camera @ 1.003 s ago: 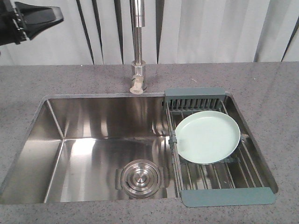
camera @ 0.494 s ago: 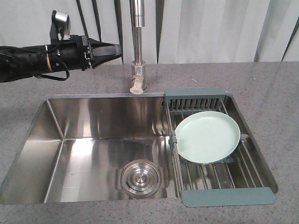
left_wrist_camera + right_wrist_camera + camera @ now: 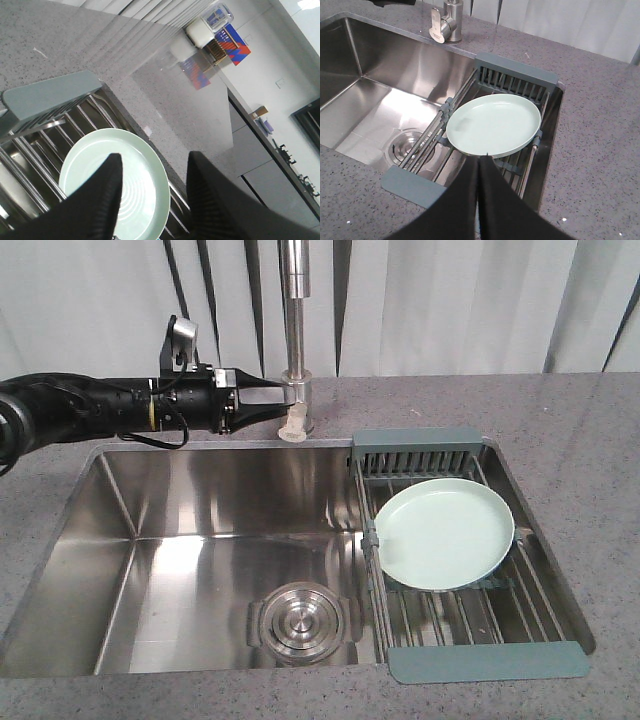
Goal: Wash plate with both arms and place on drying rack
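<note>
The pale mint-green plate (image 3: 445, 533) lies flat on the rods of the drying rack (image 3: 486, 661), which spans the right end of the sink. My left arm reaches in from the left above the counter, and its gripper (image 3: 278, 398) is almost at the faucet base, far from the plate. The left wrist view shows the left gripper (image 3: 155, 156) open, with the plate (image 3: 142, 192) far beyond its fingers. The right gripper (image 3: 481, 159) is shut and holds nothing, hovering high above the counter, well back from the plate (image 3: 495, 122). It is out of the front view.
A steel faucet (image 3: 294, 330) with a small lever (image 3: 293, 426) stands behind the sink basin (image 3: 180, 570), which has a round drain cover (image 3: 297, 620). The rack's slotted compartment (image 3: 418, 453) sits at the back. Grey speckled counter (image 3: 580, 440) surrounds the sink.
My left arm has swung rightward and lower, from the upper left corner to the faucet base. The plate and rack have not moved.
</note>
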{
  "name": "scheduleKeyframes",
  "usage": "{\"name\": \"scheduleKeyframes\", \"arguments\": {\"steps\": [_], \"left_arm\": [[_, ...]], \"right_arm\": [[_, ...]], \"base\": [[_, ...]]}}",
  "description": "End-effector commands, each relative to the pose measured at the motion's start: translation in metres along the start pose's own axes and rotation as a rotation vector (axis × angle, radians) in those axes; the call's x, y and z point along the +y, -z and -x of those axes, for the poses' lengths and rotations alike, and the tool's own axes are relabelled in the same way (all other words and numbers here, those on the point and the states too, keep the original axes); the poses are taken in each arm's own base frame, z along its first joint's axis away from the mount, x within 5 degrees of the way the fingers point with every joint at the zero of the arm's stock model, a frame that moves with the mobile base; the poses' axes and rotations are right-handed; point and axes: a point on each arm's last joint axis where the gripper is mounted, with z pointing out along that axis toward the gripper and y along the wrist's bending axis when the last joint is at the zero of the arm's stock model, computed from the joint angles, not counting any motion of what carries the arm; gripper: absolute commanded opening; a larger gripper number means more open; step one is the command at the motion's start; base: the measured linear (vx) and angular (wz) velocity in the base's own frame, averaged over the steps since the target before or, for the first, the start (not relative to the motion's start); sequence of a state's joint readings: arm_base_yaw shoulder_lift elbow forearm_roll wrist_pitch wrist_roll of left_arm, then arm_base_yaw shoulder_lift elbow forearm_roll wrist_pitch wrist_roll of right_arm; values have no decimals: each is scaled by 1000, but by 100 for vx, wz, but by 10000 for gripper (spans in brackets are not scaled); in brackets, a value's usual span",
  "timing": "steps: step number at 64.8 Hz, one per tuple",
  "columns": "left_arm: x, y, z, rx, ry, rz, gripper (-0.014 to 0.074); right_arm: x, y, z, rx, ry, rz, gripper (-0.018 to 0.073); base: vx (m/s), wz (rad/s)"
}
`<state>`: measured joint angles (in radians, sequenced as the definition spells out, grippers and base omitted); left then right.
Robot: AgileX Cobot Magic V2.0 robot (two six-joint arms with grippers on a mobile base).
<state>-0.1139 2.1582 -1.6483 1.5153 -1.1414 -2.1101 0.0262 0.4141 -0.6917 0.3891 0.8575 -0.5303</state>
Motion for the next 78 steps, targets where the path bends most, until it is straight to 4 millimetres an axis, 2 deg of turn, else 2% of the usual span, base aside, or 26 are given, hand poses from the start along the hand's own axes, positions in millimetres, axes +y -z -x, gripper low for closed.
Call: {"name": "scheduleKeyframes", "arguments": {"steps": [1, 27, 45, 65, 78], "left_arm": [[-31, -2, 16, -82, -13, -93, 309], [3, -28, 6, -158, 132, -105, 309], [-2, -48, 19, -169, 73, -146, 308], [10, -51, 27, -240, 93, -93, 307], [6, -52, 41, -292, 70, -93, 307]], "right_arm": [[-3, 3, 11, -70, -11, -33, -6], [-4, 3, 10, -61, 1, -44, -6], [-5, 3, 10, -57, 5, -51, -6], [-5, 3, 10, -57, 6, -52, -6], [-5, 3, 10, -56, 6, -51, -6]], "base": [[0, 0], [0, 0], [0, 0], [0, 0], [0, 0]]}}
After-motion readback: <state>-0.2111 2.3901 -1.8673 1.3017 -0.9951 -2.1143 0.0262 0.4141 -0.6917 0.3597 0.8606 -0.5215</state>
